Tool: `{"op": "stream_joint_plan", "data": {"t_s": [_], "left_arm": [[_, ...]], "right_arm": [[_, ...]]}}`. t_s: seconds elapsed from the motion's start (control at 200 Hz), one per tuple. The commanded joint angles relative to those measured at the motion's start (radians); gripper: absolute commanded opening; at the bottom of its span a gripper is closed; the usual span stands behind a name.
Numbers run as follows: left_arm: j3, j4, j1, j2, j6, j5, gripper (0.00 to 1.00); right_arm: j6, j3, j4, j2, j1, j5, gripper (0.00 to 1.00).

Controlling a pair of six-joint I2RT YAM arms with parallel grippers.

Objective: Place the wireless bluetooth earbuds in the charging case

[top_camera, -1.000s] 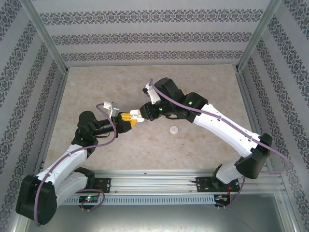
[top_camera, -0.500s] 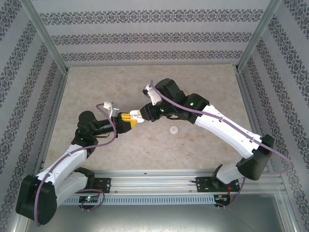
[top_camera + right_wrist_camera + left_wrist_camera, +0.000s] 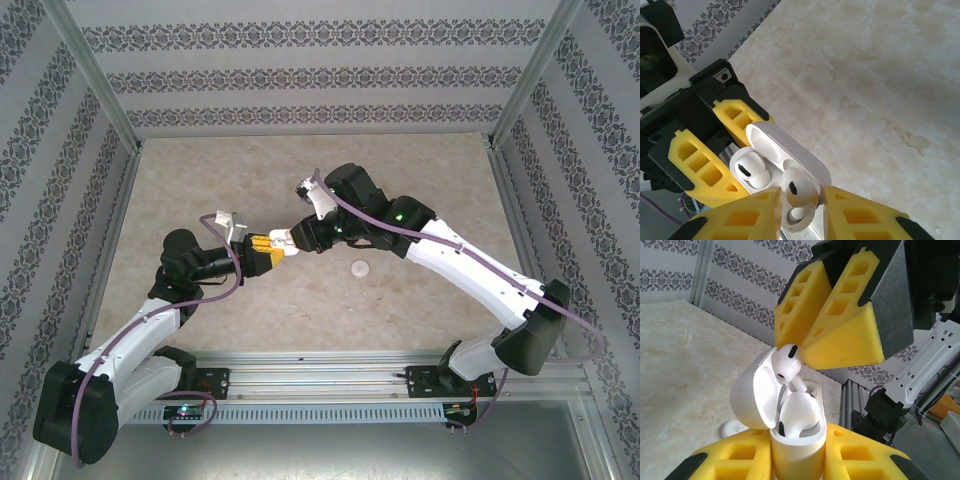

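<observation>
In the left wrist view my left gripper point(image 3: 798, 460) is shut on the white charging case point(image 3: 797, 442), held upright with its lid point(image 3: 752, 392) swung open. One earbud point(image 3: 799, 412) lies seated in the near slot. My right gripper point(image 3: 801, 200) is opening around the other earbud point(image 3: 800, 187), with its head between the yellow fingertips point(image 3: 840, 325) right over the case. That earbud point(image 3: 788, 362) tilts, with its stem reaching down into the far slot. From above, both grippers point(image 3: 262, 250) point(image 3: 286, 240) meet over the middle of the table.
A flat round white disc point(image 3: 360, 268) lies on the beige tabletop point(image 3: 250, 170) right of the grippers, also in front of the case point(image 3: 734, 429). Patterned walls and metal posts point(image 3: 100, 85) close in the table on three sides.
The right gripper has opened slightly around the earbud. The left arm holds still.
</observation>
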Motion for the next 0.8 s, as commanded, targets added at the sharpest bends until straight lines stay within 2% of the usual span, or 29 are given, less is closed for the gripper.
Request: {"op": "stream_joint_plan", "data": {"t_s": [0.0,0.794], "left_arm": [[0.018,0.09,-0.008,0.009,-0.008,0.009,0.17],[0.02,0.095,-0.008,0.009,0.014,0.018,0.18]], "right_arm": [[-0.02,-0.017,0.07,-0.002,0.036,-0.199,0.27],[0.001,-0.011,0.114,-0.024,0.048,-0.262,0.28]]}}
